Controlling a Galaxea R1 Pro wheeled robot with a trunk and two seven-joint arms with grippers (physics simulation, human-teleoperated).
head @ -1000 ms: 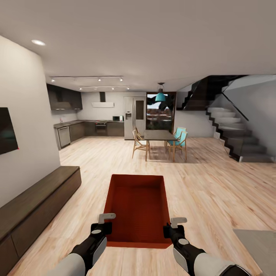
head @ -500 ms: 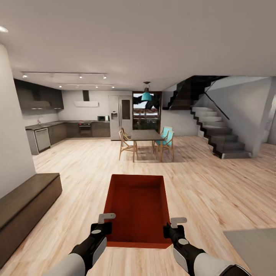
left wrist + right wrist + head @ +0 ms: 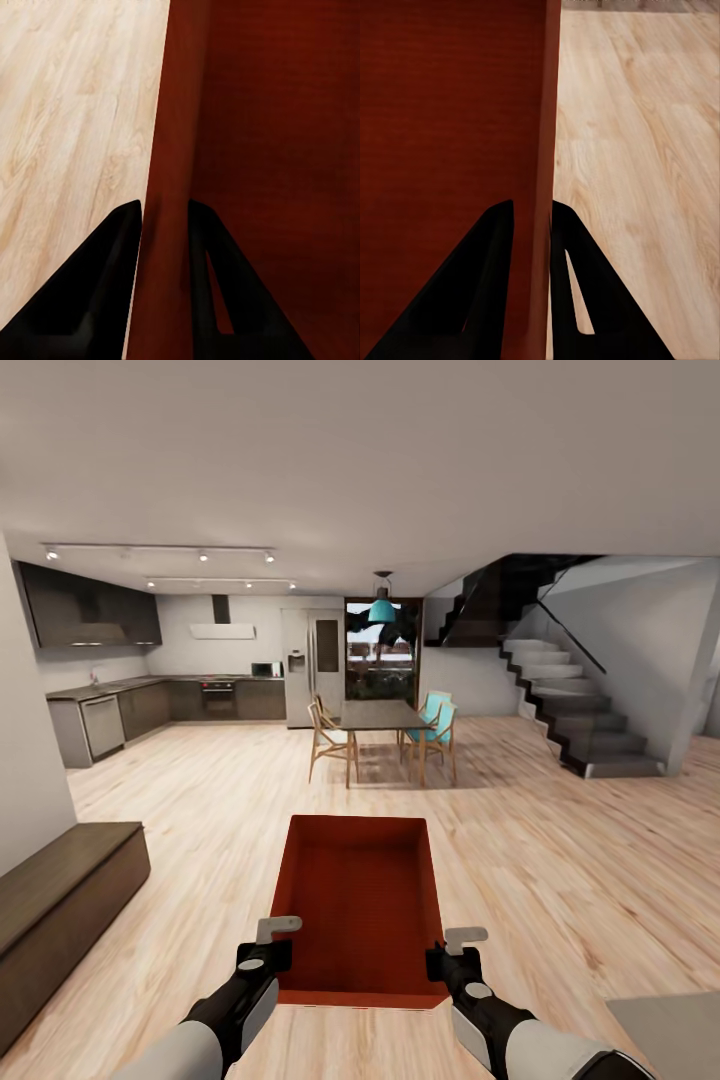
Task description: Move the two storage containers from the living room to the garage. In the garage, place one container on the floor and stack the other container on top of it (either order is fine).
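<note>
1. Between frames our whole view has swung — the dark bench (image 3: 60, 905) slid toward the picture's left edge, kitchen and stairs shifted; that is camera and base motion. We see the container (image 3: 362, 905) keep its place between the arms.
2. Progress: we judge it early. We carry one orange-red bin above the light wood-plank floor (image 3: 560, 860), dining table (image 3: 385, 715) ahead. No garage in sight; setting down and stacking both remain.
3. Left gripper (image 3: 268, 950): fingers (image 3: 112, 285) nearly together, clamped on the bin's left wall.
4. Right gripper (image 3: 455, 952): fingers (image 3: 487, 285) likewise pinch the right wall — the wall between them.
</note>
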